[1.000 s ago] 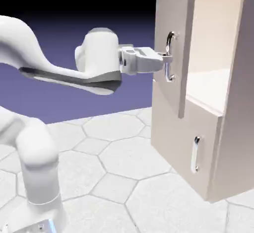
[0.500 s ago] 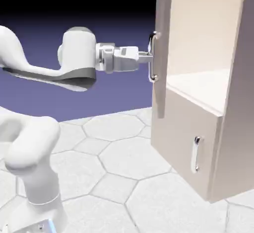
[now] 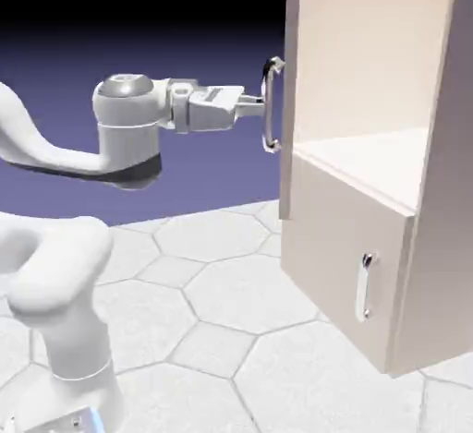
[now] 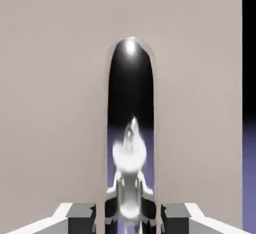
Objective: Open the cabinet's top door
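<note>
Exterior view: the gripper [image 3: 260,102] pinched the door's [image 3: 289,99] silver handle [image 3: 269,106], at nine o'clock from the cabinet [image 3: 388,191]. The door stood swung wide, edge-on, the upper compartment exposed.

Over the last second the larger pale beige flat door [image 3: 287,99] swung from roughly half open to edge-on in the exterior view, baring the whole upper compartment of the tall boxy beige cabinet [image 3: 434,191]. The long vertical silver bar handle [image 3: 270,105] travelled leftward with it. The white arm's two-finger gripper [image 3: 259,101], clamped on that handle, drew back to the left, and the wrist turned.
</note>
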